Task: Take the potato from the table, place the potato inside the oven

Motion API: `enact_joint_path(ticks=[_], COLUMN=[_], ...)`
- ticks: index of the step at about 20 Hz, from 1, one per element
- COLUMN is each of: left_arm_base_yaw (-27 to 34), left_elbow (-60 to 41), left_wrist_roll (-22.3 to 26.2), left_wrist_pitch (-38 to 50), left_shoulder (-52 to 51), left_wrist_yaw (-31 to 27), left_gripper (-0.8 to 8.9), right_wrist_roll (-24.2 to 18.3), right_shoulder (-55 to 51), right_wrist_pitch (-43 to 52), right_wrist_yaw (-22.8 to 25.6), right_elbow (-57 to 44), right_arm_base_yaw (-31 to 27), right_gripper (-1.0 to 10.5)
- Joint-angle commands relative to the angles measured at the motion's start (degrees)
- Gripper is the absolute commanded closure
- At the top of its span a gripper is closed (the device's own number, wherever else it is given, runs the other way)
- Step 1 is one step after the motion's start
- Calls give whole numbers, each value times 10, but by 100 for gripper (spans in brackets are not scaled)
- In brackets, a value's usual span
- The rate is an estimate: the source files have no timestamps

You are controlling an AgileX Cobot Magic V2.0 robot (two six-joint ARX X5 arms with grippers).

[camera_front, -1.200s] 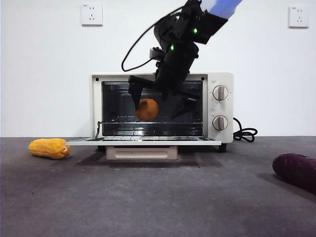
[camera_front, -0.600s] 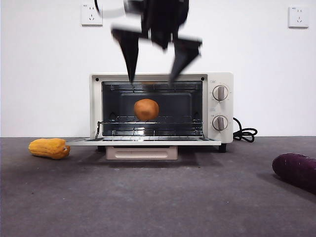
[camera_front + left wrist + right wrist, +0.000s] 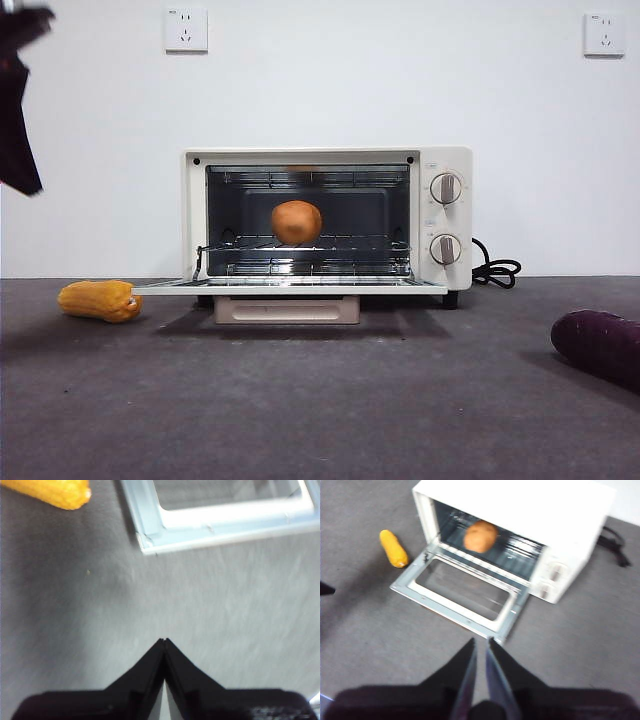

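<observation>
The potato (image 3: 297, 222) (image 3: 480, 536) lies on the wire rack inside the oven (image 3: 445, 160) (image 3: 530, 505), and nothing touches it. The oven's glass door (image 3: 290, 286) (image 3: 460, 587) hangs open and flat, just above the table (image 3: 300, 400). My right gripper (image 3: 481, 641) is high above the table in front of the oven, shut and holding nothing. My left gripper (image 3: 164, 641) is shut over bare table near a corner of the open door (image 3: 225, 522). In the front view a dark blurred arm part (image 3: 15, 120) shows at the top left corner.
A yellow-orange ridged vegetable (image 3: 100, 300) (image 3: 55, 491) (image 3: 394, 548) lies on the table left of the oven. A dark purple long vegetable (image 3: 600, 345) lies at the front right. The black cord (image 3: 497, 272) coils to the right of the oven.
The gripper let go of the potato on the rack, rose with jaws open and left the front view. A dark arm part has come in at the top left corner.
</observation>
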Motion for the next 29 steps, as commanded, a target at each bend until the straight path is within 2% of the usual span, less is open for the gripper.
enact_joint_path(ticks=[1,7,10,12,15,22,29], left_arm_base_yaw=[21,30,30,30,30,21,20], left_elbow=[-5,-5,-5,-5,-5,-5,-5], left_wrist_roll=[-37,-112,-155,-191,-248,-341,-366], left_wrist_pitch=[32,119,164,199,248,324,346], left_shoulder=[51,195,245,269,301,316,316], left_wrist_yaw=[52,84,101,104,160,176,219], left_gripper=[820,820,820,820,820,820,820], right_wrist_roll=[10,52,65,74,82,82,85], right_shoulder=[-45,-153,-190,-207,-221,-222,-222], right_wrist_pitch=[-17,-17,-18,-18,-18,-18,-18], right_wrist_yaw=[9,6,-21,-24,-24,-37,-32], right_elbow=[0,0,-6,-7,-7,-20,-73], right_arm_base_yaw=[1,1,1,1,1,1,1], right_gripper=[958,958,958,958,958,958,958])
